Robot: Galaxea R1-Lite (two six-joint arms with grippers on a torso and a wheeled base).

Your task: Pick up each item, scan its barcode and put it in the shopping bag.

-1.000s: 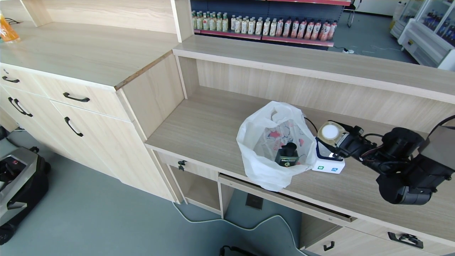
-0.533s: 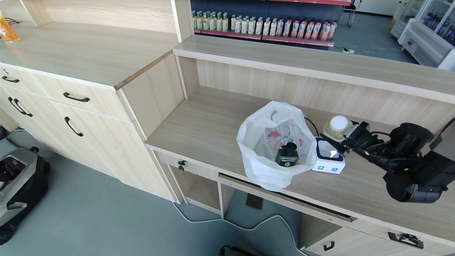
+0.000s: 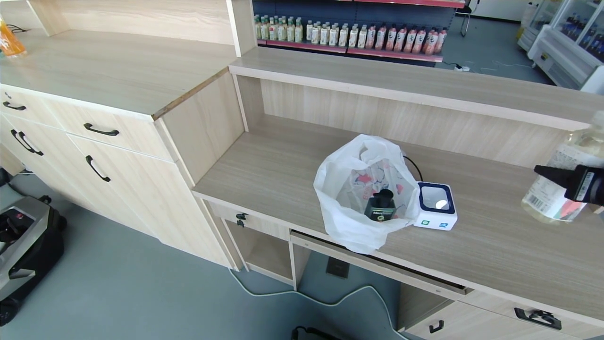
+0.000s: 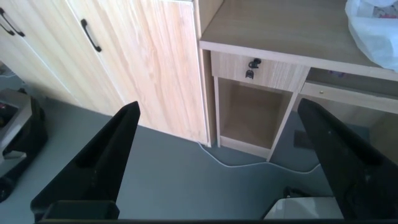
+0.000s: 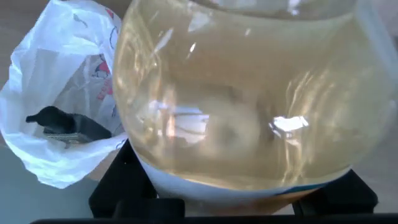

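Our right pincer (image 3: 568, 182) is clamped round the clear bottle (image 3: 549, 198) of pale yellow liquid. It's roughly upright, out at the right end of the bench (image 3: 495, 245) and well apart from the scanner (image 3: 436, 206). Its base is well clear of the bench. We reckon the grip sits mid-body so the barcode low on the label is left uncovered for the scan, which looks not yet done.

The shopping bag (image 3: 339, 189) stands mouth-open just beside the scanner, with one dark bottle (image 3: 381, 206) inside. There's plenty of bare bench between bottle and scanner, but we'd watch the back wall and the ledge (image 3: 401, 78) above it. Our left pincer (image 4: 217, 155) hangs spread wide with nothing in it, high over the floor by the cabinets (image 4: 155, 62).
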